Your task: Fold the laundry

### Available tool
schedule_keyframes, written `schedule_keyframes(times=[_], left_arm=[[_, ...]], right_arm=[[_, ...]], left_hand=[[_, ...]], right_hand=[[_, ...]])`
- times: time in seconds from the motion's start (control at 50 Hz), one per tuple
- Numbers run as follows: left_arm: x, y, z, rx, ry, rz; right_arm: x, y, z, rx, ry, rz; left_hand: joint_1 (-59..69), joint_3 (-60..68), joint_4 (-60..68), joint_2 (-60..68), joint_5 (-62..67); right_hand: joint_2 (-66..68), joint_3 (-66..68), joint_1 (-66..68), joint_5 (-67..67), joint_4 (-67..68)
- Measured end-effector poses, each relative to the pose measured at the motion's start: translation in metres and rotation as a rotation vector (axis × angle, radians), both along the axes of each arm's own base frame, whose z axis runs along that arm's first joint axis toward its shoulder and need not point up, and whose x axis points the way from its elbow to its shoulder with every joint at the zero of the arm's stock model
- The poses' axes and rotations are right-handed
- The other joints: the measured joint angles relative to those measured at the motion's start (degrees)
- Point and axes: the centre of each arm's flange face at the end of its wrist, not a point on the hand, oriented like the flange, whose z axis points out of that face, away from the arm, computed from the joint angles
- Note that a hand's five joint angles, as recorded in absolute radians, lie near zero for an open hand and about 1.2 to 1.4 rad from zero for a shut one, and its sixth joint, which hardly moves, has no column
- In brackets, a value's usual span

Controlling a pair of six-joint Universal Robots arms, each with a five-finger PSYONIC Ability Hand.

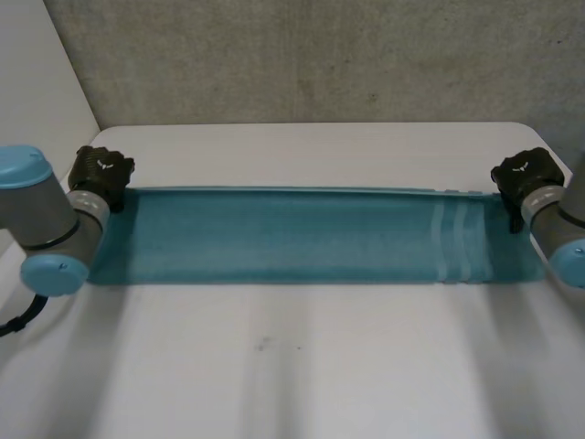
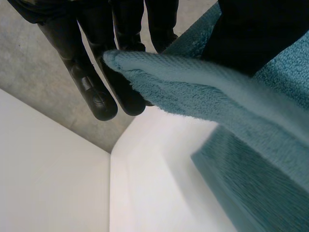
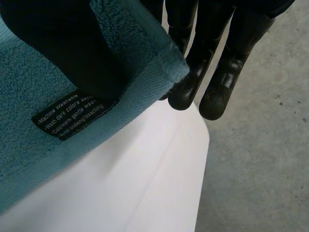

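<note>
Pinching both far corners: fingers [image 2: 99,94] and thumb of the left hand [image 1: 102,174] grip one corner of the long teal terry towel [image 1: 302,233], right hand [image 1: 526,174] the corner with the black care label [image 3: 72,113]. Towel stretched between the hands, above another layer on white desk [image 1: 292,366]. Probably a lengthwise fold nearly finished; next, lay both corners evenly down at the far edge.

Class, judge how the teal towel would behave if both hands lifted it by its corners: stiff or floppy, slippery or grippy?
Probably floppy: the towel bends and hangs where the left hand pinches it, so its middle would likely sag. Its looped pile looks rough, so it seems unlikely to slip from the right hand.
</note>
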Motion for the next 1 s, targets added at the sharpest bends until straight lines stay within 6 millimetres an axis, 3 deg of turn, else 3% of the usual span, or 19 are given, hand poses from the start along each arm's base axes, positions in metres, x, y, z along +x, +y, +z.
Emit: schedule_keyframes(times=[0.1,0.12,0.16,0.18,0.2,0.22,0.26,0.36,0.48,0.5,0.62,0.66,0.7,0.72,0.84,0.92,1.0], left_arm=[[-0.006,-0.019,-0.012,-0.032,-0.006,-0.011],[-0.006,-0.021,-0.014,-0.036,-0.008,-0.013],[-0.009,-0.024,-0.019,-0.050,-0.014,-0.023],[-0.012,-0.025,-0.021,-0.058,-0.018,-0.031],[-0.014,-0.025,-0.024,-0.070,-0.022,-0.040],[-0.016,-0.024,-0.025,-0.076,-0.025,-0.046],[-0.020,-0.023,-0.027,-0.091,-0.034,-0.061],[-0.037,-0.010,-0.024,-0.161,-0.085,-0.133],[-0.048,0.010,-0.003,-0.221,-0.130,-0.178],[-0.047,0.019,0.008,-0.229,-0.129,-0.175],[-0.038,0.044,0.035,-0.217,-0.075,-0.144],[-0.031,0.059,0.048,-0.198,-0.011,-0.127],[-0.031,0.059,0.048,-0.198,-0.011,-0.127],[-0.024,0.076,0.057,-0.165,0.073,-0.116],[-0.017,0.105,0.062,-0.077,0.211,-0.107],[-0.012,0.130,0.059,0.025,0.316,-0.094],[-0.010,0.140,0.053,0.087,0.373,-0.080]], right_arm=[[0.010,-0.017,-0.011,-0.039,0.002,0.004],[0.011,-0.019,-0.012,-0.045,0.001,0.004],[0.014,-0.023,-0.014,-0.057,-0.001,0.004],[0.015,-0.026,-0.016,-0.069,-0.003,0.000],[0.016,-0.028,-0.016,-0.082,-0.006,-0.006],[0.016,-0.028,-0.016,-0.087,-0.008,-0.010],[0.016,-0.030,-0.016,-0.100,-0.013,-0.020],[0.018,-0.029,-0.009,-0.131,-0.053,-0.041],[0.016,-0.014,0.033,-0.179,-0.156,-0.051],[0.014,-0.005,0.050,-0.191,-0.192,-0.052],[0.011,0.025,0.086,-0.213,-0.261,-0.032],[0.009,0.045,0.100,-0.214,-0.284,-0.003],[0.009,0.045,0.100,-0.214,-0.284,-0.003],[0.005,0.061,0.107,-0.204,-0.293,0.018],[-0.012,0.080,0.103,-0.156,-0.291,0.008],[-0.028,0.091,0.082,-0.061,-0.288,-0.014],[-0.038,0.094,0.065,0.011,-0.297,-0.015]], left_hand=[[0.0,0.0,0.0,0.0,0.0],[0.0,0.0,0.0,0.0,0.0],[-4.5,-4.8,-4.8,-4.8,-3.7],[-22.8,-22.6,-21.7,-23.0,-19.5],[-39.7,-35.9,-36.5,-36.6,-34.4],[-39.7,-35.9,-36.5,-36.6,-34.4],[-53.1,-51.7,-52.5,-52.9,-49.2],[-53.9,-56.0,-56.7,-56.8,-52.4],[-53.9,-56.0,-56.7,-57.0,-52.4],[-53.9,-56.0,-56.7,-57.0,-52.4],[-53.9,-56.0,-56.7,-57.0,-52.4],[-53.9,-56.0,-56.7,-57.0,-52.4],[-53.9,-56.0,-56.7,-57.0,-52.4],[-53.9,-56.0,-56.7,-57.0,-52.4],[-53.9,-56.0,-56.7,-57.0,-52.4],[-53.9,-56.0,-56.7,-57.0,-52.4],[-53.9,-56.0,-56.7,-57.0,-52.4]], right_hand=[[-0.7,-0.8,-0.2,-0.2,-0.9],[-11.2,-11.3,-8.7,-8.5,-11.6],[-11.2,-11.3,-8.7,-8.5,-11.6],[-38.1,-37.6,-32.9,-32.7,-36.7],[-48.6,-48.3,-41.0,-43.8,-47.8],[-50.4,-50.2,-42.5,-46.4,-50.5],[-54.8,-55.2,-44.5,-50.8,-54.7],[-55.1,-55.6,-44.5,-51.4,-55.0],[-55.1,-55.6,-44.5,-51.4,-55.0],[-55.1,-55.6,-44.5,-51.4,-55.0],[-55.1,-55.6,-44.5,-51.4,-55.0],[-55.1,-55.6,-44.5,-51.4,-55.0],[-55.1,-55.6,-44.5,-51.4,-55.0],[-55.1,-55.6,-44.5,-51.4,-55.0],[-55.1,-55.6,-44.5,-51.4,-55.0],[-53.8,-54.0,-44.2,-50.4,-54.1],[-47.1,-47.0,-38.8,-44.8,-47.5]])
